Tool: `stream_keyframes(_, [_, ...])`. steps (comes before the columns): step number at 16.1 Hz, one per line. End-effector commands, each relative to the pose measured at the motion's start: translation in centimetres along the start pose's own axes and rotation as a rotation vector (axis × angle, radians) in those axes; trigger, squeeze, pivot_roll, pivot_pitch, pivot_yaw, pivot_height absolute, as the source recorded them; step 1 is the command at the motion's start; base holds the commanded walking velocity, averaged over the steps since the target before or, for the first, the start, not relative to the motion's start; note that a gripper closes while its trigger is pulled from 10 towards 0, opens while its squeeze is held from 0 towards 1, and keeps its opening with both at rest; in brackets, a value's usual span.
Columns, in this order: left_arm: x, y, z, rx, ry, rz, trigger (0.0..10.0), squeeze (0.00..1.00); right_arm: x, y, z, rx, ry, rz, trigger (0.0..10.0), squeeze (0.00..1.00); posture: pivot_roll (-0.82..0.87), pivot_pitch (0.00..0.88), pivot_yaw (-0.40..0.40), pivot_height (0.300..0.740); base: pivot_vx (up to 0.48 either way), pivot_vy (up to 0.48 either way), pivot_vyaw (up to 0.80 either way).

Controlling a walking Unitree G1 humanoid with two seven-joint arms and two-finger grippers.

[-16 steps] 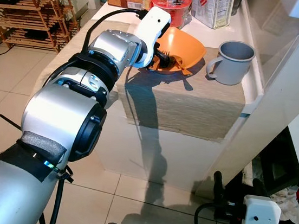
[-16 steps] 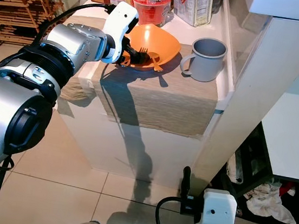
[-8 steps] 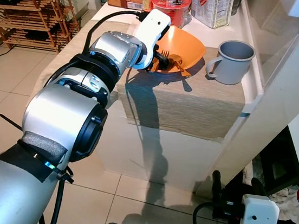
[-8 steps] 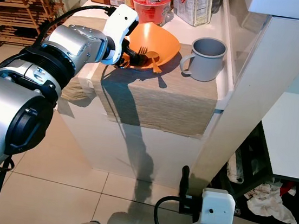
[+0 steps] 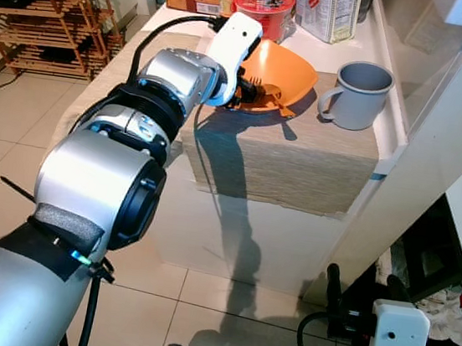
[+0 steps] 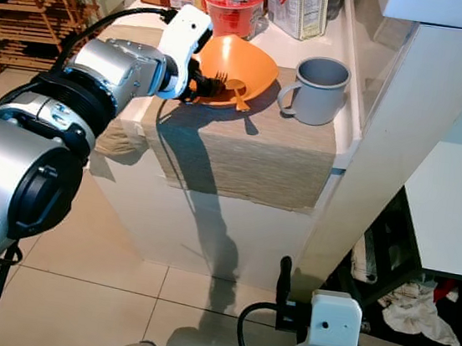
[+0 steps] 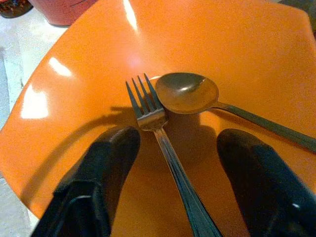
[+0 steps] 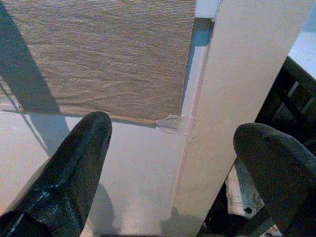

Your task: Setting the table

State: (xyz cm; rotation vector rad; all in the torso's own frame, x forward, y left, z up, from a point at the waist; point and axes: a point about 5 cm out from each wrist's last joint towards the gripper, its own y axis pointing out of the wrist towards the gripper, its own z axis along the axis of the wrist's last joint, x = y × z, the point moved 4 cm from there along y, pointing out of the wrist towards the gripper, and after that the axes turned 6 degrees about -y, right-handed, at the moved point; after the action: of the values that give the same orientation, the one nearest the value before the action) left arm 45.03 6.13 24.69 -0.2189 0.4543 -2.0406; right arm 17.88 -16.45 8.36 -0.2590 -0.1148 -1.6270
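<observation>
Left hand [image 7: 173, 148] reaching into the shallow orange plastic bowl [image 5: 290, 70].
Barely moved this past second, its fingers spread wide astride the steel fork [image 7: 163, 133]; nothing gripped now.

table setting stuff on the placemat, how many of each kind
bowl: 1, orange
fork: 1, lying in the bowl
spoon: 1, lying in the bowl beside the fork
mug: 1, grey
total: 4
</observation>
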Motion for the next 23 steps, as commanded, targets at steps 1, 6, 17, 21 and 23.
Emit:
stream_keyframes(1, [-0.1,-0.2,0.6,0.009,0.004,0.007,0.0,0.0,0.1,0.0,-0.2,-0.015,-0.007,-0.006,10.0,0.0,-0.12,0.077,0.135,0.718,0.0,0.0,0.0])
stream_keyframes(6, [-0.7,-2.4,7.0,0.402,0.045,0.013,10.0,0.0,0.0,1.2,0.1,0.02,-0.003,-0.022,10.0,0.0,-0.11,0.036,0.127,0.718,0.0,0.0,0.0])
stream_keyframes(17, [0.4,-9.6,-7.3,0.697,-0.07,0.155,10.0,0.0,2.8,6.8,4.6,0.232,-0.036,-0.124,10.0,0.0,-0.03,0.0,0.08,0.718,0.0,0.0,0.0])
stream_keyframes(21, [0.9,-9.0,-10.0,0.578,-0.029,0.148,10.0,0.0,2.2,8.1,4.6,0.243,-0.023,-0.112,10.0,0.0,-0.01,0.0,0.085,0.718,0.0,0.0,0.0])
stream_keyframes(23, [1.2,-9.1,-10.2,0.571,-0.049,0.151,10.0,0.0,2.1,8.2,4.5,0.241,-0.018,-0.112,10.0,0.0,0.0,0.0,0.083,0.718,0.0,0.0,0.0])
